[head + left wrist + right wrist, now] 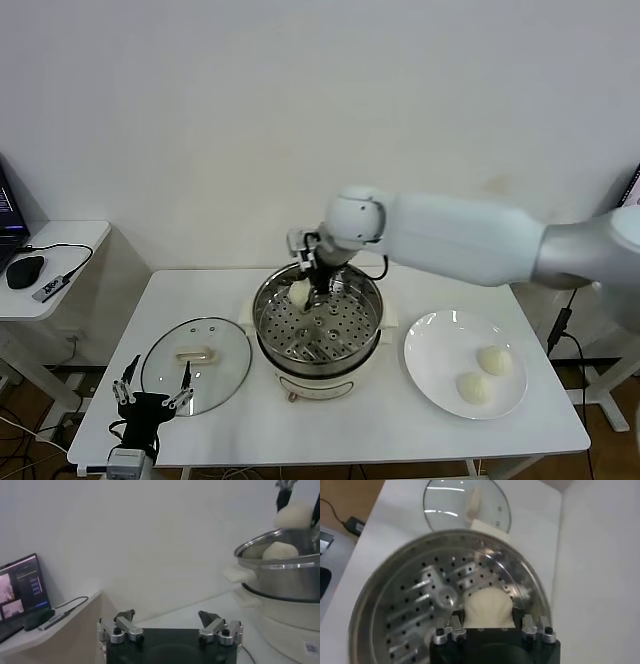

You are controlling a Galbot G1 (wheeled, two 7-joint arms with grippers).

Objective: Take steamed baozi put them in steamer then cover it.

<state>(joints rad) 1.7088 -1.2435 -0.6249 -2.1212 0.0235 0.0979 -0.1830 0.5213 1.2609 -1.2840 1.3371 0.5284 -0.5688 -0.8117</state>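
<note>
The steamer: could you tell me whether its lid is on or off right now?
Off. The cover lies flat on the table to the robot's left of the steamer, whose perforated tray is exposed while the right gripper reaches inside.

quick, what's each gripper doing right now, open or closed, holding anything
Left gripper: open, empty, parked beside the cover.
Right gripper: shut on a baozi over the steamer.

Plain white wall [300,100] behind white table [400,420]; side desk [60,260] left.
</note>
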